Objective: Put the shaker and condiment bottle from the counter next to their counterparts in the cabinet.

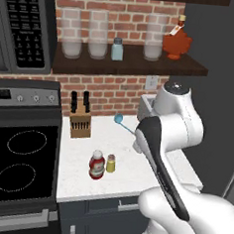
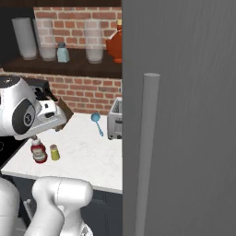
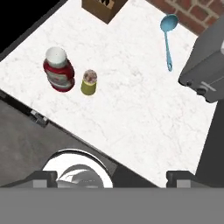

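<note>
- Tool point(image 3: 112, 177) spread wide, empty, high above the counter point(image 3: 131, 113), ready to descend.
- Shaker point(image 3: 89, 82) and condiment bottle point(image 3: 59, 70) stand together near the counter's front edge.
- Cabinet point(image 1: 128, 66) holds their counterparts.

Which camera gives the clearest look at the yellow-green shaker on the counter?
The hand view: the shaker is seen large from above, its cap and body clear, close beside the condiment bottle. The left base view shows it small but unblocked from the side; the right base view shows it smaller, near the arm.
</note>
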Tool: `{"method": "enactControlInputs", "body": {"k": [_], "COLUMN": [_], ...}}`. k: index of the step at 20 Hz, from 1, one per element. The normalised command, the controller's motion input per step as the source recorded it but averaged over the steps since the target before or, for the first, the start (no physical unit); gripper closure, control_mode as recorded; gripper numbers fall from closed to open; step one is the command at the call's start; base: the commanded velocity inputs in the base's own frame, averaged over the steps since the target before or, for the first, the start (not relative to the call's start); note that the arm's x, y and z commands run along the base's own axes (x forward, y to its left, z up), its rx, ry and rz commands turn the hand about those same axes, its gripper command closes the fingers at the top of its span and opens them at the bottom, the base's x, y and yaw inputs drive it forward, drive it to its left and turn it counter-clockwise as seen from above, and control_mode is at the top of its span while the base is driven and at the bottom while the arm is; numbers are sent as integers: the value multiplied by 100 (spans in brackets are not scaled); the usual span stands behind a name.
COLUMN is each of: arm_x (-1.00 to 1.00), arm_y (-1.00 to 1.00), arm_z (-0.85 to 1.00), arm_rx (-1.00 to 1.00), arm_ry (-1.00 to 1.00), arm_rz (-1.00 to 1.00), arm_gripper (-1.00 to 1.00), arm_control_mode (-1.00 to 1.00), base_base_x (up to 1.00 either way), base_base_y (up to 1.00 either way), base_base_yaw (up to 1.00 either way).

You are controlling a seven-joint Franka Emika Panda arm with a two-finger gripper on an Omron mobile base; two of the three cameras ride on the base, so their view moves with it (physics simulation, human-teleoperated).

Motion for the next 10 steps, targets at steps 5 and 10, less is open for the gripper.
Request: {"method": "enactControlInputs", "body": {"k": [5,10], "arm_x": [-16,0], "arm_y": [47,7], "arm_z": [-18,-23], "arm_rx": [-3,0], "arm_ry": [1,5], "arm_rz": [14,44], "arm_gripper": [-100,-100], "arm_control_mode": [-100,-100], "base_base_x": [0,0], "base_base_y": [0,0], "base_base_yaw": [0,0]}}
